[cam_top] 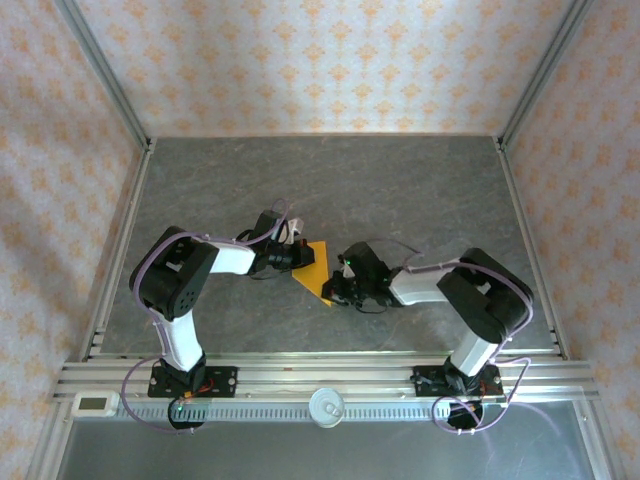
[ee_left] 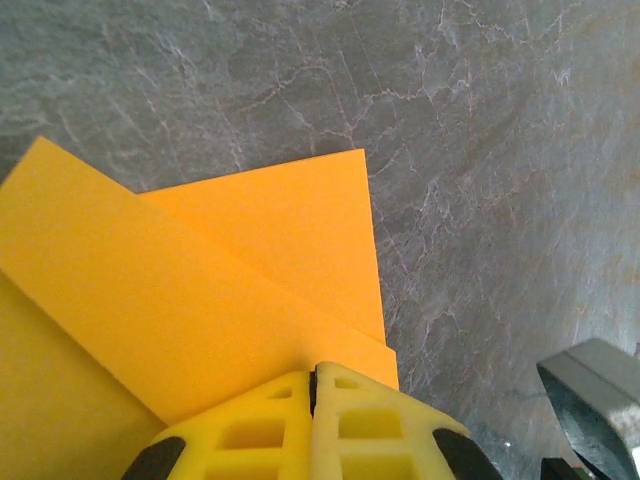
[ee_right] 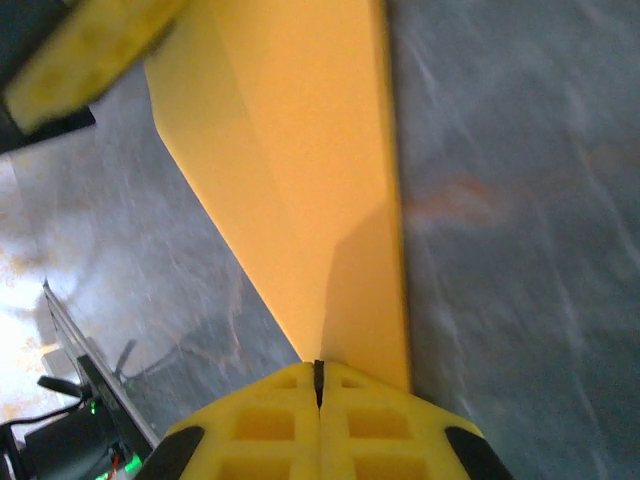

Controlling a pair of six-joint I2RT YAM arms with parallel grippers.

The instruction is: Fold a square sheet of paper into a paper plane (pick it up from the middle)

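Top external shows the square sheet of paper [cam_top: 314,268] on the table [cam_top: 420,190], flaps folded but no dart yet, with left gripper [cam_top: 297,256] and right gripper [cam_top: 336,289] each pinching opposite ends.

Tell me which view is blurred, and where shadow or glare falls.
Right wrist: the table is smeared by blur, with pale glare lower left; a shadow darkens the orange paper. Left wrist: sharp, evenly lit. Top external: soft, even light.
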